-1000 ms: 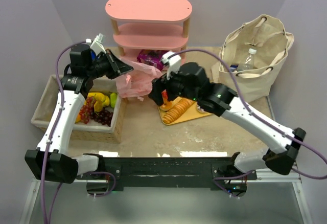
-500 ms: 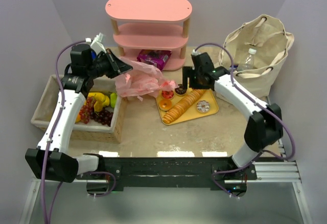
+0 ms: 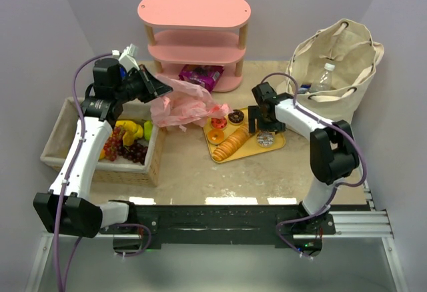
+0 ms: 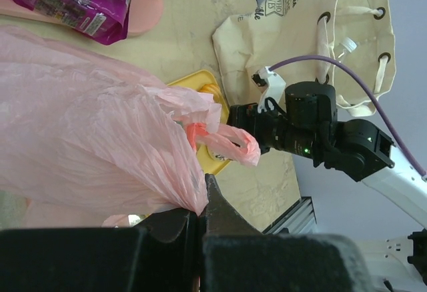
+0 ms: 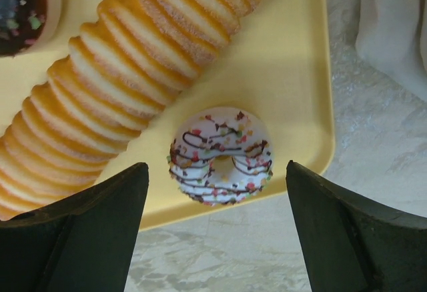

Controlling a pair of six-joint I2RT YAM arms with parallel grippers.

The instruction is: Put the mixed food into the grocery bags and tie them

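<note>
The white-iced doughnut (image 5: pixel 220 157), striped with chocolate and dotted with sprinkles, lies flat near the lower right corner of the yellow tray (image 5: pixel 293 72) in the right wrist view, just beside the long ridged loaf (image 5: pixel 120 85) but apart from it. We judge it to be light and small, probably a little soft, with a glazed top that could slide. The surest hold looks like a pinch across its outer rim, one finger on each side, rather than pressing on the icing or hooking the hole. The right gripper (image 3: pixel 260 124) hangs directly over it with jaws spread wide, a finger showing at each lower corner of its own view and the doughnut centred between them, nothing held. Left of centre in the top view, the left gripper (image 3: pixel 157 87) is clamped on a fold of the pink plastic bag (image 4: pixel 87 125), which droops from it as a thin, crinkly, limp film. We expect its mouth to collapse unless it is kept lifted and spread, so the drop must be gentle. At the upper right stands the canvas bag (image 3: pixel 333 59), open, with a water bottle (image 3: pixel 323 77) inside.
</note>
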